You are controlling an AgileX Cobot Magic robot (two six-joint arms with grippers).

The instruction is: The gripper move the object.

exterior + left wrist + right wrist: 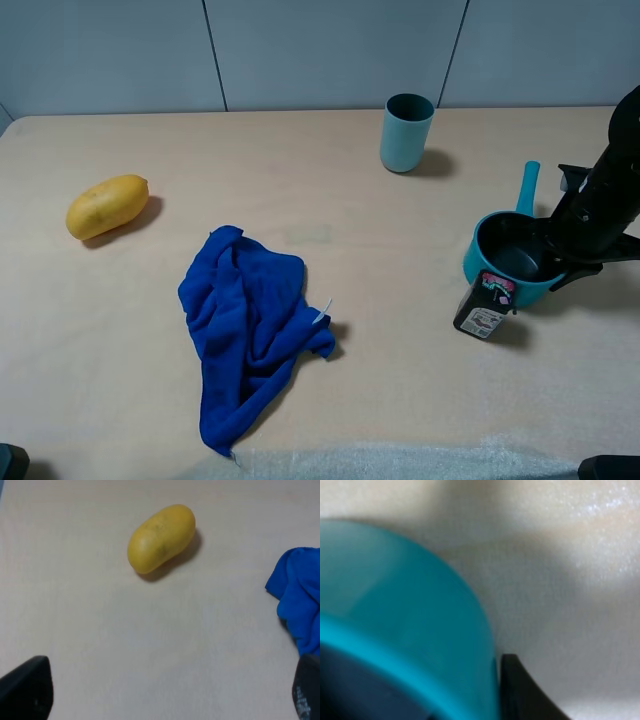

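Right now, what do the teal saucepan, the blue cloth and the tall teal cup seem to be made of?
The saucepan: smooth teal outside with a soft sheen, dark inside; plastic or coated metal, I cannot tell which. The cloth: soft fabric, perhaps microfibre, since it lies crumpled in folds. The cup: even matte teal, likely plastic or ceramic.

No legible text in any view; the small black box (485,306) carries a pink-and-white label (495,288), print too small to read.
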